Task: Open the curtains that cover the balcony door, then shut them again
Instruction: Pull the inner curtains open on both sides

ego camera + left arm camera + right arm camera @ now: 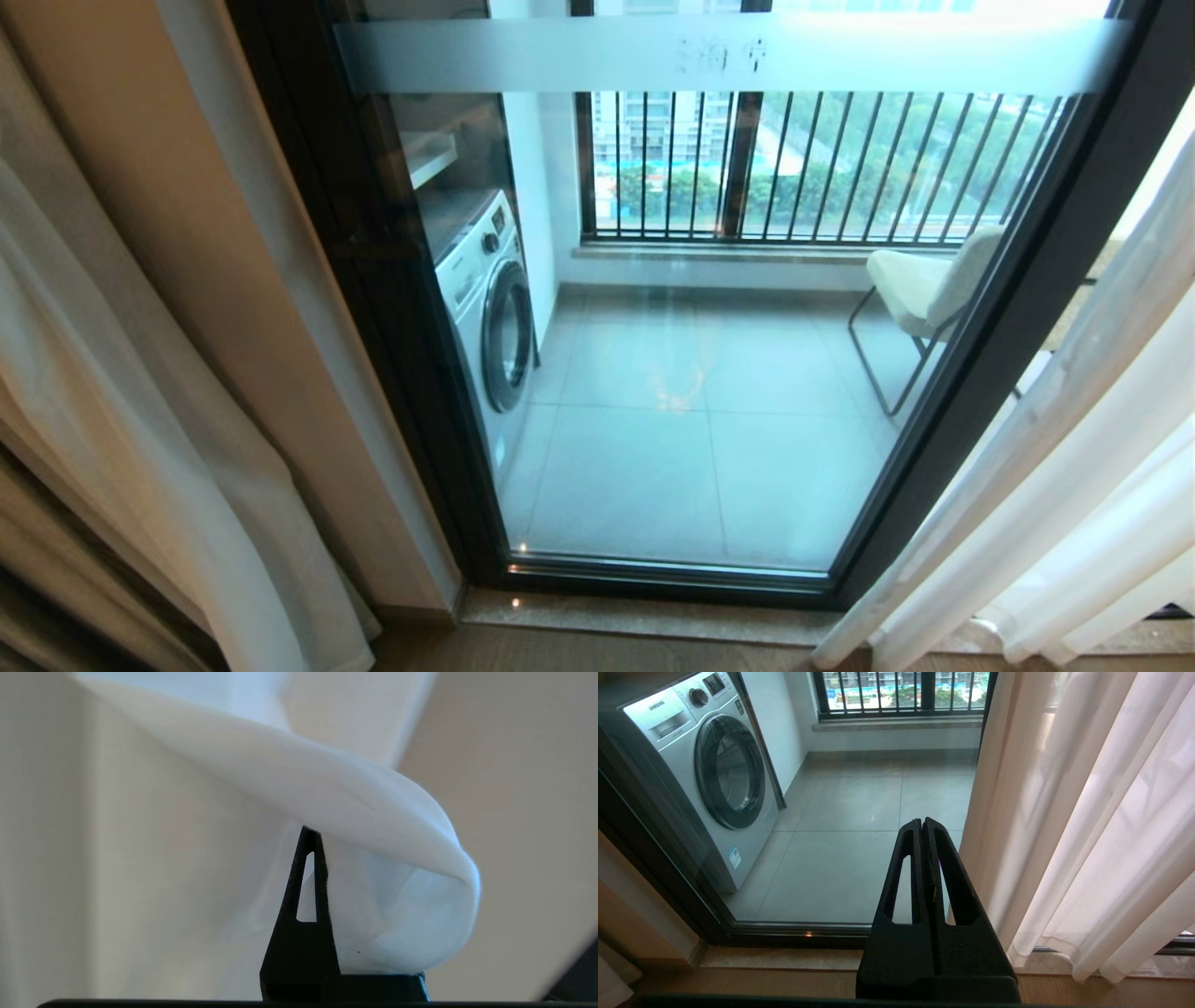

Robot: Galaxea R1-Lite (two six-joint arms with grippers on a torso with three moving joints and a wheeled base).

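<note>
**Left gripper clamped on a fold of sheer curtain, glass uncovered**

The left gripper (310, 833) has its black fingers pressed together with a bulging fold of the sheer white curtains (355, 812) pinched between them; the cloth drapes over and past the fingertip. It is out of the head view. The right gripper (922, 823) sits parked low before the glass, fingers together and holding nothing, just beside the right-hand sheer panel (1087, 826).

In the head view the balcony door (672, 373) stands bare through its middle: one sheer panel (140, 420) is gathered at the left, against the beige drape (37, 560), the other (1074, 467) at the right. Through the glass show a washing machine (490, 308), a chair (920, 280) and the black railing (794, 159).

I judge the opening half is done or nearly so. To draw the panel well, the pull should run level along the track, slowly, so the thin cloth neither slips from the pinch nor strains at its hooks, and the hem does not snag on the sill (635, 611).
</note>
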